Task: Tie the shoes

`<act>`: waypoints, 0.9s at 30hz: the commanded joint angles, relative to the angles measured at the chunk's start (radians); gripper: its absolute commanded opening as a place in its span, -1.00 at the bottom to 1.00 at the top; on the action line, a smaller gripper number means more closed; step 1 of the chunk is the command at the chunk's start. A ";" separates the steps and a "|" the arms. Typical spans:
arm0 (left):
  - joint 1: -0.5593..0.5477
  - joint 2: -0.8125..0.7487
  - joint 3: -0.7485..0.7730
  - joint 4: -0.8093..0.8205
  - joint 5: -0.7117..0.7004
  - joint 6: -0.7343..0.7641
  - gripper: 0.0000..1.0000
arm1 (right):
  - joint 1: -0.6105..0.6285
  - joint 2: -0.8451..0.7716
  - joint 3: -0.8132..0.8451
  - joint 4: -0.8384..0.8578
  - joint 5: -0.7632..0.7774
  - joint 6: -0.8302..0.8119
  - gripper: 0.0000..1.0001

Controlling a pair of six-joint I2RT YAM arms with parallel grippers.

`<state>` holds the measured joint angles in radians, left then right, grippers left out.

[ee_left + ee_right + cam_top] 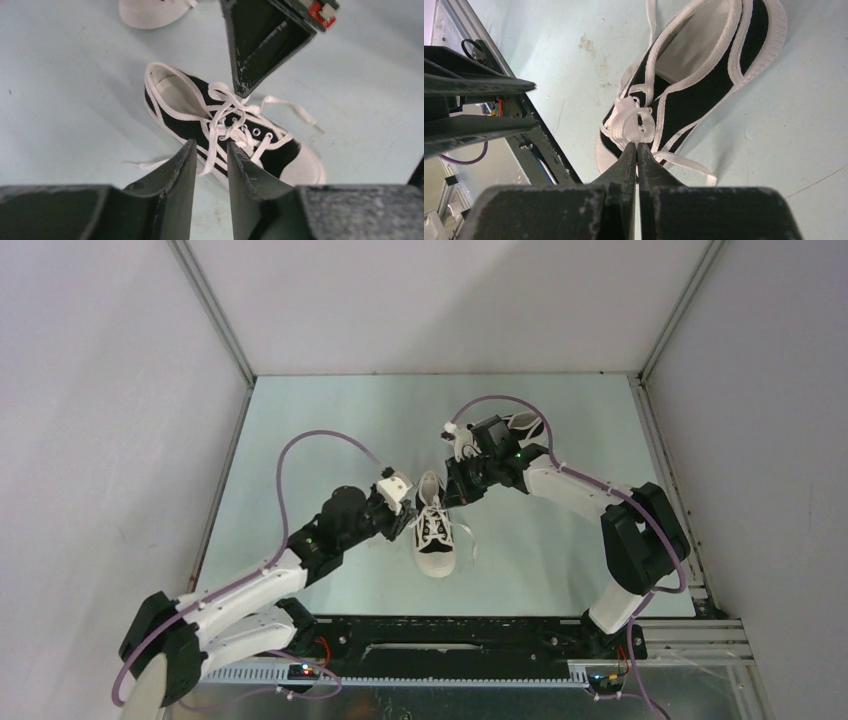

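Note:
One shoe, black with a white toe cap, lies mid-table with its toe toward the arms. It also shows in the left wrist view and the right wrist view. My right gripper is shut on a loop of its white lace above the eyelets; in the top view that gripper is at the shoe's laces. My left gripper is open just left of the shoe, with a lace strand showing in the gap between its fingers. The second shoe lies behind the right arm.
A loose lace end trails on the table right of the shoe, another to its left. The black base rail runs along the near edge. Grey enclosure walls close in the table's sides and back.

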<state>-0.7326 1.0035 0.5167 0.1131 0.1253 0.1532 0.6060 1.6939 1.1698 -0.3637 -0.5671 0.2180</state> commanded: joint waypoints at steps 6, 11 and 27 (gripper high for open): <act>0.009 -0.176 -0.074 0.045 -0.325 -0.606 -0.41 | 0.004 -0.051 0.043 0.040 -0.001 0.018 -1.00; 0.005 -0.134 -0.100 0.134 -0.189 -0.773 -0.52 | 0.004 -0.045 0.057 0.034 0.000 0.022 -1.00; -0.088 0.125 -0.092 0.317 -0.207 -1.051 -0.11 | 0.006 -0.028 0.060 0.035 -0.006 0.038 -1.00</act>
<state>-0.8093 1.0981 0.3985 0.3420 -0.0555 -0.8242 0.6067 1.6878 1.1889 -0.3523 -0.5678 0.2470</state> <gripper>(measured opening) 0.467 0.008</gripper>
